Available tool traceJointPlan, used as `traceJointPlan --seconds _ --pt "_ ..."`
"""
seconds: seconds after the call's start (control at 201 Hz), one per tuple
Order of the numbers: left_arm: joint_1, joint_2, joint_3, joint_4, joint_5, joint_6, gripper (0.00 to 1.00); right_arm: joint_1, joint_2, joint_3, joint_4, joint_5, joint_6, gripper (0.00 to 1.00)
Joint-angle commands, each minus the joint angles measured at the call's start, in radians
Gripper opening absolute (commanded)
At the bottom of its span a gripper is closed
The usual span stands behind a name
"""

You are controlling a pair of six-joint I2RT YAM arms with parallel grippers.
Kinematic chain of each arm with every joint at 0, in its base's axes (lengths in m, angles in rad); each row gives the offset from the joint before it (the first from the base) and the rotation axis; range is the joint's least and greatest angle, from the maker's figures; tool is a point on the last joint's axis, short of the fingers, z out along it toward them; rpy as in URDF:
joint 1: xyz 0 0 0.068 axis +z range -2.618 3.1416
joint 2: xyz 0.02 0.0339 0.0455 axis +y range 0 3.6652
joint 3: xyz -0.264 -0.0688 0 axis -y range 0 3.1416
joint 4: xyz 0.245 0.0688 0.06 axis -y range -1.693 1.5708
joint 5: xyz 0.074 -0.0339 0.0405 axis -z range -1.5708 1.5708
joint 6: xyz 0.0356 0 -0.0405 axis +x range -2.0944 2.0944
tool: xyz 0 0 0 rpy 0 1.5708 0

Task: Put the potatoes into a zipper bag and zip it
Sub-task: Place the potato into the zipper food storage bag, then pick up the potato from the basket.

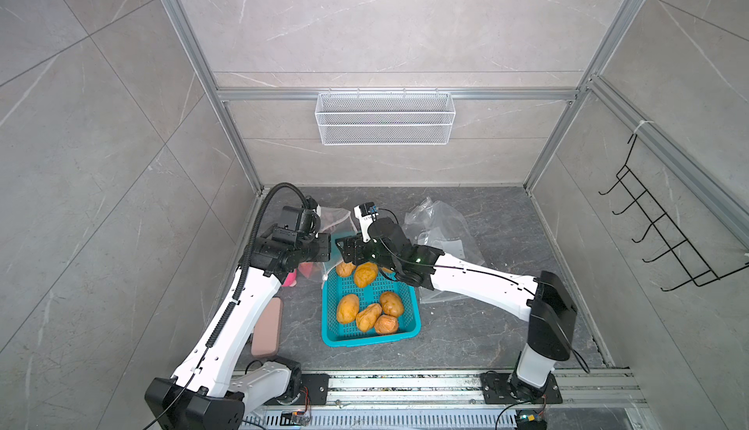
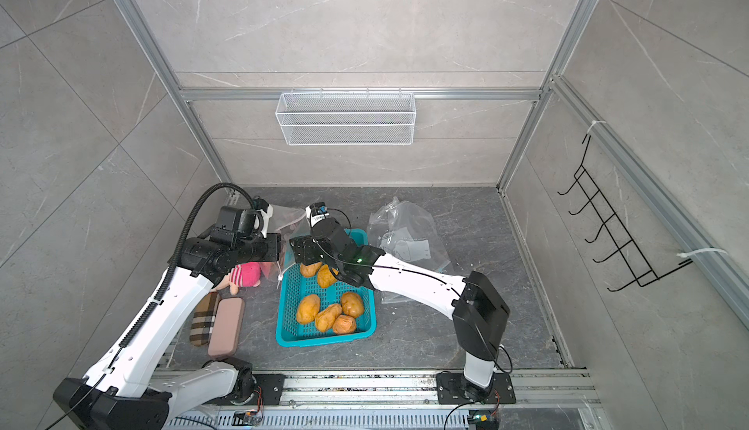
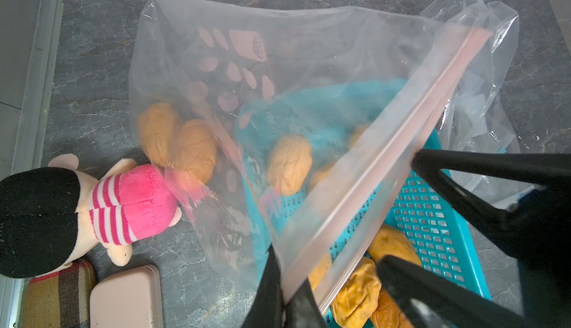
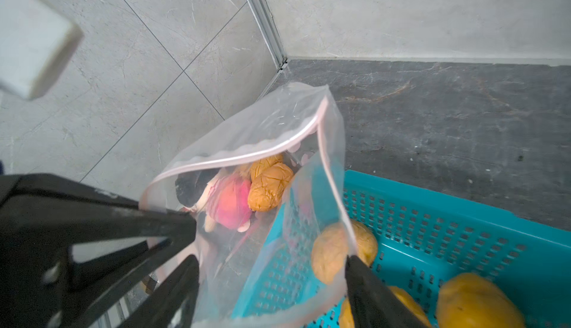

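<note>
Left wrist view: left gripper pinches the zipper bag rim, bottom centre; right gripper spread. 2 potatoes lie centre-left inside — probably firm, weighty, wrinkled — best gripped across the middle.

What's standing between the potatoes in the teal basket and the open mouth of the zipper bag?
Nothing visible blocks it. The left gripper pinches the zipper bag at its rim, and the mouth gapes at the corner of the basket. Only the right gripper, jaws open, straddles that rim. The potatoes lie uncovered.
</note>
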Motion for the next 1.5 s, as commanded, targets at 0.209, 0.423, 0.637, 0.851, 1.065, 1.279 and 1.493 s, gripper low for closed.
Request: traceJointPlan --seconds 0.209,0.423,0.637,0.851,1.065,1.279,1.493 --pt "-0.005 -0.013 0.000 0.012 0.010 0.018 0.00 -0.070 -0.212 -0.160 -0.246 -0.061 0.128 0.74" --pt "-0.006 -0.012 0.000 0.012 0.011 0.018 0.00 -0.068 -0.151 -0.184 -0.379 -0.216 0.172 0.71" --pt "-0.006 -0.015 0.001 0.012 0.006 0.018 0.00 -0.019 -0.051 -0.227 -0.341 -0.262 0.224 0.72" --pt "-0.005 -0.015 0.000 0.012 0.006 0.018 0.00 0.020 0.077 -0.169 -0.317 -0.290 0.273 0.72" --pt "-0.005 -0.017 0.000 0.011 0.006 0.018 0.00 0.036 0.172 -0.085 -0.287 -0.349 0.311 0.73" --pt "-0.005 -0.015 0.000 0.011 0.006 0.020 0.00 0.039 0.263 -0.003 -0.280 -0.400 0.353 0.73" --pt "-0.005 -0.016 0.000 0.011 0.005 0.021 0.00 0.041 0.321 0.046 -0.339 -0.400 0.351 0.74"
